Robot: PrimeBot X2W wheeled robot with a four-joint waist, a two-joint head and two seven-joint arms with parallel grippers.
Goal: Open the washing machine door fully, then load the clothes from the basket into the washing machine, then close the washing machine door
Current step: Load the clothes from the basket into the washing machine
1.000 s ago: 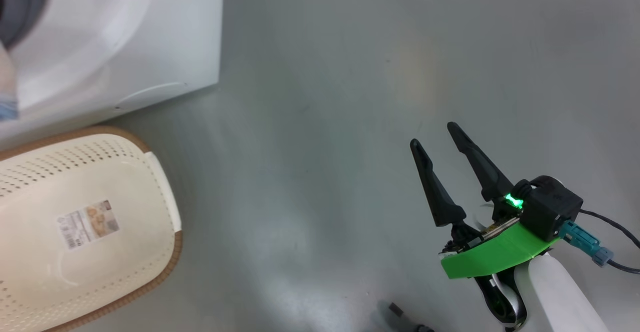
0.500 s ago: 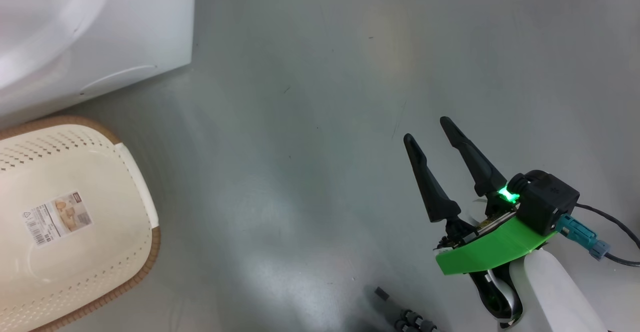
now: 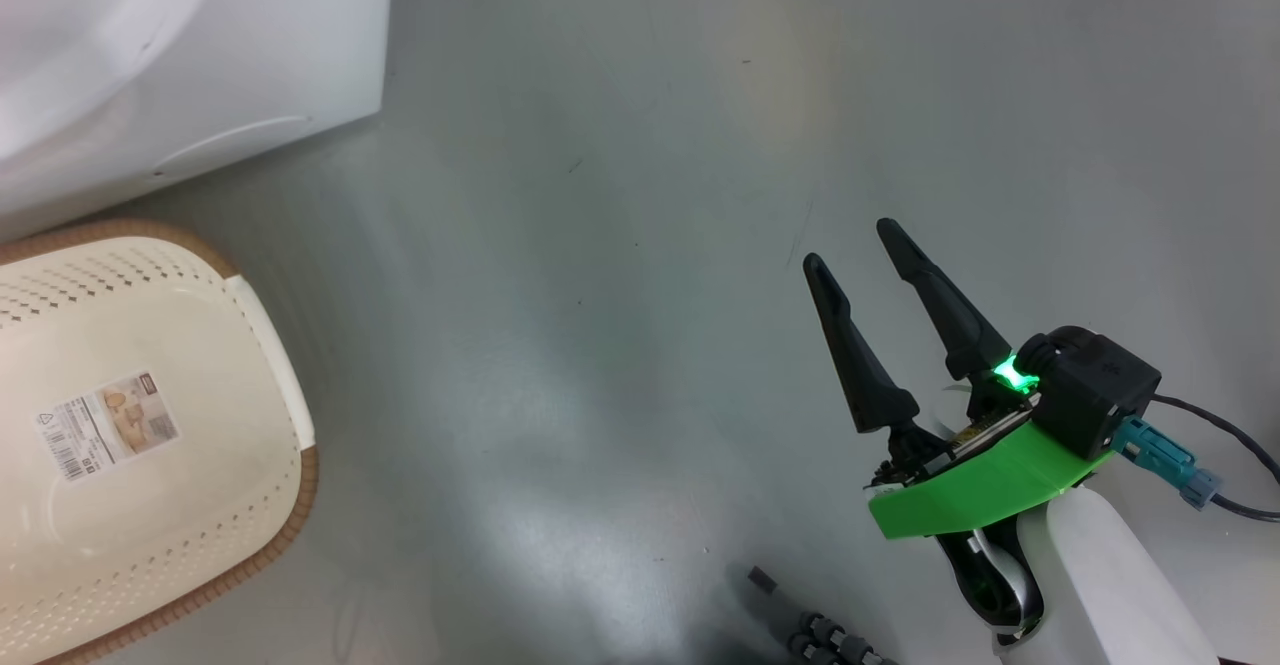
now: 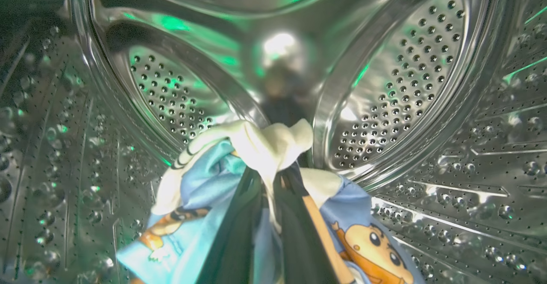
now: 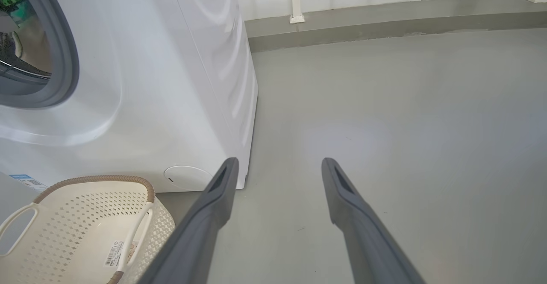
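Progress check: door step looks done imo, bc the washing machine (image 5: 179, 83) opening w/ its grey gasket (image 5: 68, 62) is uncovered in the right wrist view, and the left gripper (image 4: 271, 176) is deep inside the steel drum (image 4: 406, 83). Its fingers are pressed nearly together, pinching the clothes (image 4: 201, 181): blue bear-print fabric plus a cream-white piece (image 4: 265, 141) bunched at the tips, not let go yet. The basket (image 3: 265, 345) sits on the floor (image 3: 650, 295) just beside the washer's front w/ nothing in it but the label sticker (image 3: 107, 425), so afaict this is the last load. Left to do: drop the bundle, pull the arm out, shut the door. Meanwhile the right gripper (image 3: 848, 245) hovers over bare floor, well apart from basket and washer, fingers spread wide, holding nothing. Count: 1 washer, 1 basket, 1 sticker, 2 grippers, and 2 cloth pieces I think, tho the cream bit could be part of the same garment, can't tell.
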